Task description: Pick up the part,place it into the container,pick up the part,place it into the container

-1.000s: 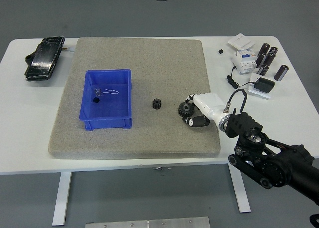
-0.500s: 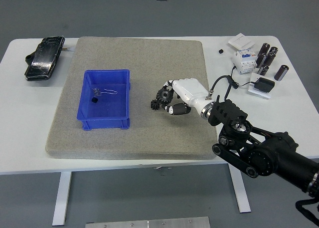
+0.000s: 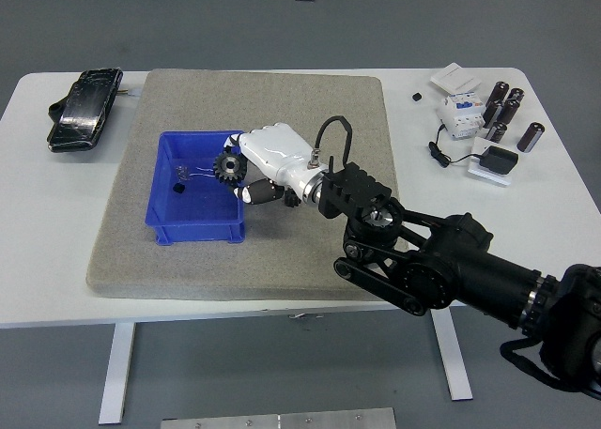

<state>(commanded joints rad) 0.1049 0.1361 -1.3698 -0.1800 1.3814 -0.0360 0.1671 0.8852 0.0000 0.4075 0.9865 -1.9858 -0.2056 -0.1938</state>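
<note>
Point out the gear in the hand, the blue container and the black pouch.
gear (image 3: 226,167), head view, toothed face
blue container (image 3: 192,234), head view, near wall
black pouch (image 3: 83,108), head view, middle of its top

no readable text, labels, brands or numbers on anything in view

The right hand (image 3: 255,166) grips a black gear (image 3: 226,167) over the blue container (image 3: 196,226) on the grey mat (image 3: 310,110).
</note>
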